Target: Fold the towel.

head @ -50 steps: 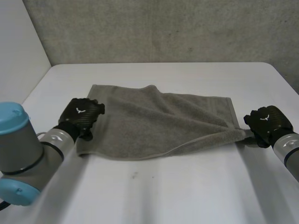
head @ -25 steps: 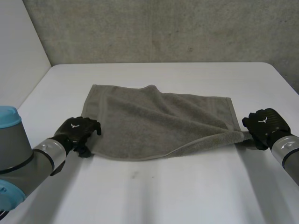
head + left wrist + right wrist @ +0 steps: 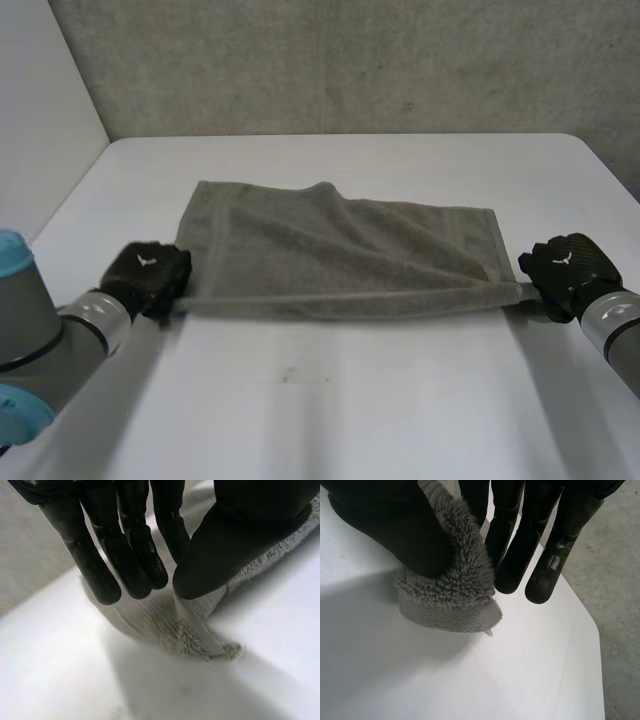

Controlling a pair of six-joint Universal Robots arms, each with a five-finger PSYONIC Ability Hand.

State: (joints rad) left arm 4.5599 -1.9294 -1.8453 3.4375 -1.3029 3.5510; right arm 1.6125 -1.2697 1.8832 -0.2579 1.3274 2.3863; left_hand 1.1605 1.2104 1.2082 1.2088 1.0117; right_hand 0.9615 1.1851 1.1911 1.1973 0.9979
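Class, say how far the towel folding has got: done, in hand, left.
Done: left hand and right hand each pinch a near corner of the towel. In hand: near edge stretched taut between them. Left: carry it to the far edge; no fold laid yet.

The left arm and right arm reach in low from opposite sides. The left hand pinches one near corner of the towel between thumb and straight fingers. The right hand clamps the other near corner under its thumb, fingers extended alongside.
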